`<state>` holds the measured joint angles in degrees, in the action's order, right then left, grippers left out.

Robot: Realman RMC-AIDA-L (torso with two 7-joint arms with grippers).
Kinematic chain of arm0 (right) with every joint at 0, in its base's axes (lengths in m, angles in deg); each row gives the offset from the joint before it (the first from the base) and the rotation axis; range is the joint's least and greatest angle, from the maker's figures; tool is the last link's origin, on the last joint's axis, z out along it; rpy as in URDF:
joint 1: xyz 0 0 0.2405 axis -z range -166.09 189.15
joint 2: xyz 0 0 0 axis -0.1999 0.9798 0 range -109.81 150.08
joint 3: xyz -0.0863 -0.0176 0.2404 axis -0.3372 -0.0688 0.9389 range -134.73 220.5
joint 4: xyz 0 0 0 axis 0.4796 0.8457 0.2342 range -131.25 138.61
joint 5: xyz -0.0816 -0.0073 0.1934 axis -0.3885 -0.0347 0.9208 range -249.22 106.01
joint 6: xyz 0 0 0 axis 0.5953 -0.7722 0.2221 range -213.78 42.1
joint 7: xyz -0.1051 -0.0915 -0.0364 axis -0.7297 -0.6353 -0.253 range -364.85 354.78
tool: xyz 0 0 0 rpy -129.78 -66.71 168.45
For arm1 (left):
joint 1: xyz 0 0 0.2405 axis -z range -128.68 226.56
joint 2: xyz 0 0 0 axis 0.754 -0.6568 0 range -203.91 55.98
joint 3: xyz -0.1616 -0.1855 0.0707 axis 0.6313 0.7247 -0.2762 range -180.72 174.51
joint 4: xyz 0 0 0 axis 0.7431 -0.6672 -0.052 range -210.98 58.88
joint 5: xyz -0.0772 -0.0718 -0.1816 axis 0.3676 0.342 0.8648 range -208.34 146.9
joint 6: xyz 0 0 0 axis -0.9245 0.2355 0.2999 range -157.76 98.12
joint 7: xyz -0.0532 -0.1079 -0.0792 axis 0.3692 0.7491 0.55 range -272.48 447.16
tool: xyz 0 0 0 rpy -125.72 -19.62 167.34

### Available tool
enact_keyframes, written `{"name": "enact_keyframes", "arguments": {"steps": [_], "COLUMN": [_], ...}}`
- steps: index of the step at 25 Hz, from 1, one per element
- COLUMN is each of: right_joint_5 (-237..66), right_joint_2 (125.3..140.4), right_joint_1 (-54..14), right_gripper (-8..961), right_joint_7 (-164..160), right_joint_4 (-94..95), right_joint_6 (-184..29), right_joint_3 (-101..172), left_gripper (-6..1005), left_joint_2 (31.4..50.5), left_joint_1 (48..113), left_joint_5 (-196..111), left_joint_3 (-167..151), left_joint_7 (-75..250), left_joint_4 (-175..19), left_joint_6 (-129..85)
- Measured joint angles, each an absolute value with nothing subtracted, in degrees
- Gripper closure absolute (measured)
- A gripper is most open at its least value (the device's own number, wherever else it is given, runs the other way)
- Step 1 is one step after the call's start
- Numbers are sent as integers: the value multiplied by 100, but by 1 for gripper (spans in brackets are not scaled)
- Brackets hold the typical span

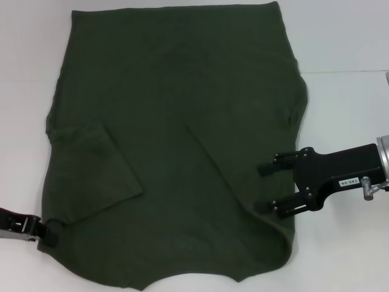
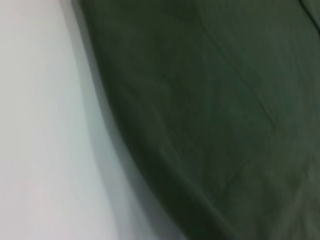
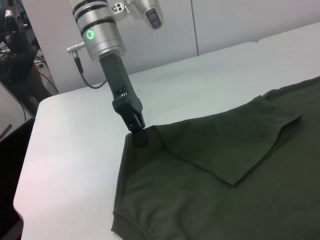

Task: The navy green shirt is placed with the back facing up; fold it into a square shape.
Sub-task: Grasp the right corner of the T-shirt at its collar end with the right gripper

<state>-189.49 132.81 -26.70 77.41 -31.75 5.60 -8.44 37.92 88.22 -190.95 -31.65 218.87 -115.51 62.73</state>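
Gripping 1 shirt (image 1: 176, 140) edge: left gripper (image 1: 50, 231) clamped; right gripper (image 1: 267, 187) fingers apart.

dark olive-green soft fabric t-shirt (image 1: 182, 146), plain all over, no print showing, same flat green in both wrist views. smooth white tabletop (image 1: 346, 42) beneath. matte black right gripper (image 1: 266, 187) on a silver metal wrist cuff (image 1: 383, 159). black left gripper (image 1: 48, 231), red trim behind; green light on its silver collar.
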Motion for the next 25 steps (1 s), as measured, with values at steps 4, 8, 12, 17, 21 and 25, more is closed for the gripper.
{"name": "enact_keyframes", "arguments": {"steps": [4,8,12,17,21,25], "right_joint_5": [-18947,-18979,-19194,-19749,-20140,-20452], "right_joint_2": [13283,13275,13257,13336,13464,13622], "right_joint_1": [-2687,-2771,-2861,-3032,-3139,-3204], "right_gripper": [59,59,59,59,59,59], "right_joint_7": [7901,8311,8706,8806,8684,8509], "right_joint_4": [-3204,-3345,-3475,-3593,-3643,-3693], "right_joint_6": [582,601,611,598,498,263], "right_joint_3": [-830,-880,-928,-948,-952,-977], "left_gripper": [960,960,960,960,960,960], "left_joint_2": [3791,3785,3777,3778,3787,3789], "left_joint_1": [8841,8859,8879,8899,8912,8912], "left_joint_5": [-19095,-19095,-19095,-19085,-19082,-19082], "left_joint_3": [-3168,-3167,-3167,-3245,-3253,-3245], "left_joint_7": [21874,21866,21859,21873,21947,22025], "left_joint_4": [-11551,-11551,-11551,-11551,-11516,-11509], "left_joint_6": [6294,6315,6314,6301,6284,6291]}}
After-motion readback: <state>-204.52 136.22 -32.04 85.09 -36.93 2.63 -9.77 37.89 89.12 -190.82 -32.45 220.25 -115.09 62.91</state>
